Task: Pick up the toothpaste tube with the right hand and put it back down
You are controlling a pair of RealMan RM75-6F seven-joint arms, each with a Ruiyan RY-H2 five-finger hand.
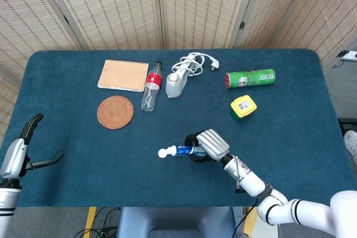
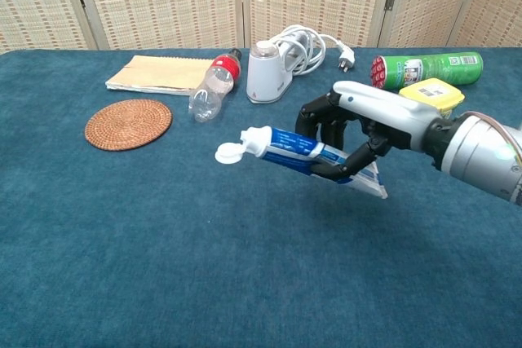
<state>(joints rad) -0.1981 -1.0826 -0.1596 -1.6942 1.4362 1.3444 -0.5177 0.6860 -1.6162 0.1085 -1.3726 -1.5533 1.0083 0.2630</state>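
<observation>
So the count: one toothpaste tube (image 2: 302, 151) in the right hand (image 2: 363, 124), one yellow box (image 1: 243, 106) and one green can (image 1: 250, 78) beyond it, plus one bottle (image 1: 151, 86), one notebook (image 1: 123, 75), one coaster (image 1: 115, 112), one charger (image 1: 176, 83).

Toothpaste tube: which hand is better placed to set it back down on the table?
The right hand. It already grips the toothpaste tube, lifted above the blue table. The left hand hangs at the table's near left edge, far from the tube, holding nothing.
</observation>
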